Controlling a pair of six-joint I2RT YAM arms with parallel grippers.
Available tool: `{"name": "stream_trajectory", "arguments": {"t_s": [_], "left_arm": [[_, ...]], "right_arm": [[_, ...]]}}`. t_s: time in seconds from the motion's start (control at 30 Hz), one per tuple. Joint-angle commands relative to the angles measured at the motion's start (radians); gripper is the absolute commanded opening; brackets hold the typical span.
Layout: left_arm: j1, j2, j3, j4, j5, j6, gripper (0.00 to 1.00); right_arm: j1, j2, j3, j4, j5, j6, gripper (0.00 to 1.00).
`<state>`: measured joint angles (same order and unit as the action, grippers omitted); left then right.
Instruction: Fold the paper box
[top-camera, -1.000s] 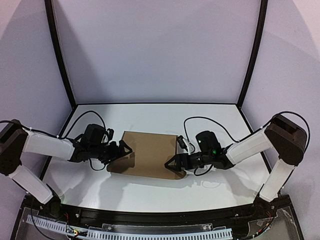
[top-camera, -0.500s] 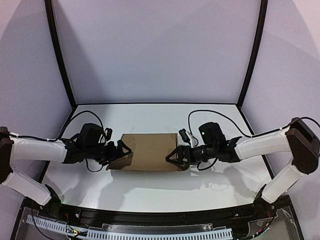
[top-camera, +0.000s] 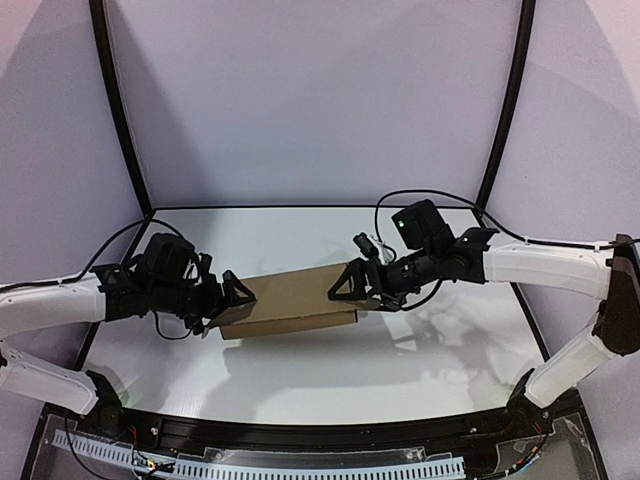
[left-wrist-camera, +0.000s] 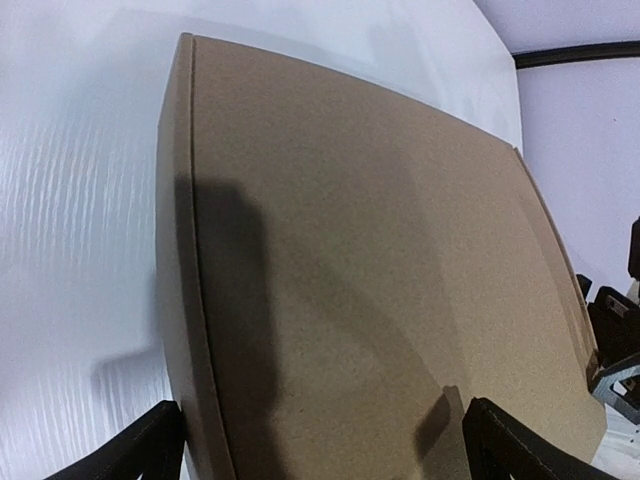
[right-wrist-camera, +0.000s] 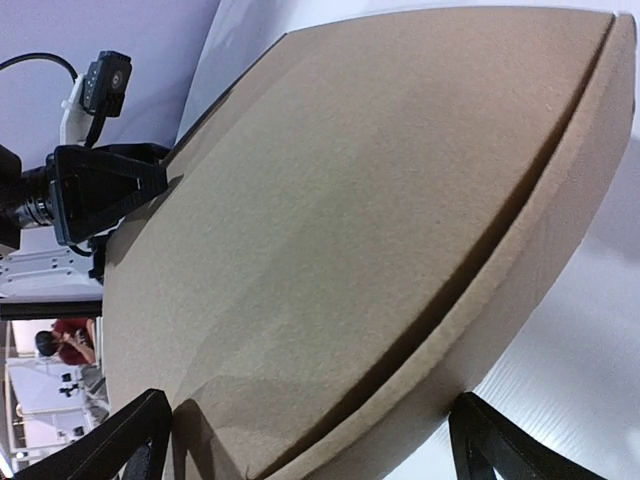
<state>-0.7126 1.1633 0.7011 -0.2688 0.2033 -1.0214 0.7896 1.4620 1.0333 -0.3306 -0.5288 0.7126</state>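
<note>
Two arms, one box strung between them, that's pretty much where I'm at. From the top camera, the paper box (top-camera: 290, 302) sits across the middle of the worktop (top-camera: 400, 375), about midway between its left and right edges, with its long axis running left to right. The left gripper (top-camera: 232, 297) is on the left short end and the right gripper (top-camera: 345, 285) is on the right short end. Both are spread wide and point inward at each other, so neither arm is nearer; each just has its own end. The box looks tipped, broad face leaning toward the camera and the right end sitting a bit farther back than the left. On the left wrist cam, brown cardboard (left-wrist-camera: 370, 260) fills the shot and runs straight away from the lens, with the fingers (left-wrist-camera: 150, 455) out at both bottom corners and the box end between them. I can't tell whether they actually pinch it. A seam down the left edge is where the broad face meets a side wall. The right wrist cam is a mirror of that: box (right-wrist-camera: 350, 220) stretching away, fingertips (right-wrist-camera: 135, 445) wide on either side of its end, same seam. My guess is that whatever comes next depends on both arms moving together along that shared axis, or the box twists or slips out.
</note>
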Motion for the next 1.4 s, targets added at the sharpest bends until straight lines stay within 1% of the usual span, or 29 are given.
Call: {"name": "stream_trajectory", "arguments": {"t_s": [0.0, 0.17, 0.27, 0.4, 0.5, 0.57, 0.6, 0.67, 0.77, 0.83, 0.97, 1.07, 1.2, 1.37], "left_arm": [[-0.019, -0.047, 0.126, -0.133, 0.067, -0.090, 0.99], [-0.019, -0.072, 0.210, -0.325, 0.112, -0.197, 0.99], [-0.019, -0.085, 0.264, -0.412, 0.133, -0.246, 0.99], [-0.019, -0.091, 0.341, -0.514, 0.141, -0.296, 0.99], [-0.018, -0.067, 0.393, -0.571, 0.145, -0.317, 0.99], [-0.018, -0.035, 0.444, -0.608, 0.156, -0.304, 0.99], [-0.018, -0.009, 0.484, -0.628, 0.144, -0.293, 0.99], [-0.019, 0.024, 0.516, -0.678, 0.122, -0.262, 0.99], [-0.018, 0.059, 0.467, -0.603, 0.129, -0.275, 0.99], [-0.018, 0.083, 0.444, -0.583, 0.123, -0.269, 0.99], [-0.016, 0.125, 0.456, -0.592, 0.057, -0.235, 0.99], [0.004, 0.139, 0.443, -0.578, 0.026, -0.218, 0.99], [0.015, 0.146, 0.428, -0.563, -0.002, -0.208, 0.99], [0.047, 0.140, 0.452, -0.622, -0.056, -0.151, 0.99]], "right_arm": [[0.019, -0.006, 0.100, -0.098, -0.146, 0.057, 0.98], [0.000, -0.002, 0.194, -0.210, -0.255, 0.118, 0.98], [-0.018, 0.003, 0.238, -0.259, -0.310, 0.152, 0.98], [-0.031, 0.007, 0.214, -0.232, -0.398, 0.244, 0.98], [-0.041, 0.014, 0.200, -0.211, -0.422, 0.284, 0.98], [-0.050, 0.026, 0.175, -0.167, -0.457, 0.340, 0.98], [-0.055, 0.034, 0.168, -0.149, -0.467, 0.352, 0.98], [-0.063, 0.054, 0.163, -0.134, -0.474, 0.355, 0.99], [-0.084, 0.089, 0.163, -0.121, -0.470, 0.353, 0.98], [-0.101, 0.117, 0.159, -0.130, -0.469, 0.341, 0.98], [-0.129, 0.173, 0.145, -0.119, -0.449, 0.341, 0.98], [-0.136, 0.212, 0.173, -0.127, -0.437, 0.311, 0.98], [-0.141, 0.242, 0.220, -0.194, -0.390, 0.260, 0.98], [-0.170, 0.249, 0.260, -0.220, -0.349, 0.235, 0.98]]}}
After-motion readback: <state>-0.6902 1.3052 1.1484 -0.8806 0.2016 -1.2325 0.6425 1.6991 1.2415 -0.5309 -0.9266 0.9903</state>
